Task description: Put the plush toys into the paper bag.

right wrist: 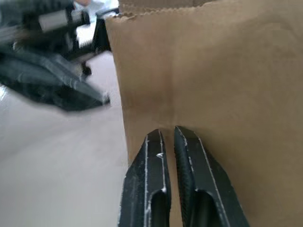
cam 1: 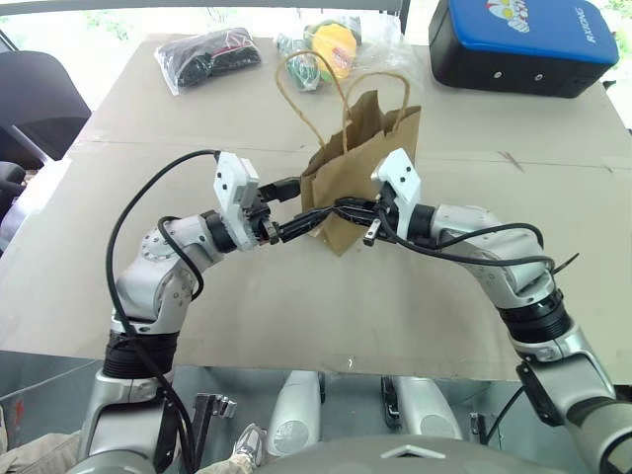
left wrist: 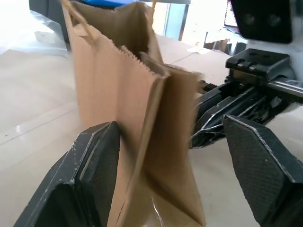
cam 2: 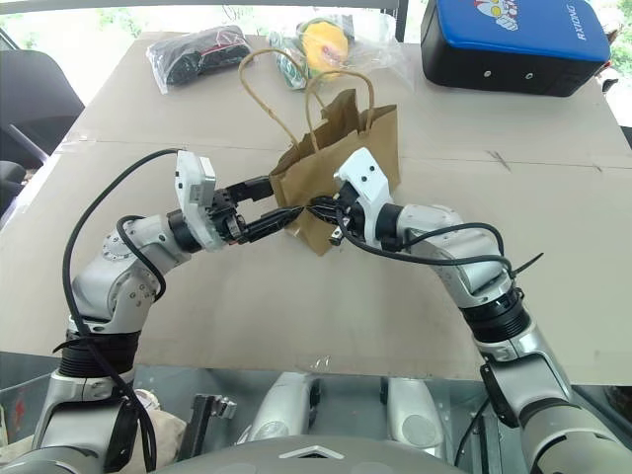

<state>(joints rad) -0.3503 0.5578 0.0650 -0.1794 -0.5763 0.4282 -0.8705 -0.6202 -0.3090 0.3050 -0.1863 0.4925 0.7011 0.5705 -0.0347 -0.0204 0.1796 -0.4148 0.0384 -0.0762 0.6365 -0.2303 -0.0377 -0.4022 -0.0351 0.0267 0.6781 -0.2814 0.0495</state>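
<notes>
The paper bag (cam 1: 360, 168) stood upright mid-counter (cam 1: 247, 296), flanked low down by both hands. The left hand (cam 1: 296, 207) was spread wide around its near corner, gripping nothing; the right hand (right wrist: 170, 156) was closed, empty, against its side. No plush toys were seen bagged; the whole task remained.

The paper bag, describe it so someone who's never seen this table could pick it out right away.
On the tan table, look to the middle, between the left gripper and the right gripper. The paper bag stands upright there, brown kraft with two tan cord loop handles. Its neighbours at the far edge are clear plastic bags and a blue-topped black case.
</notes>
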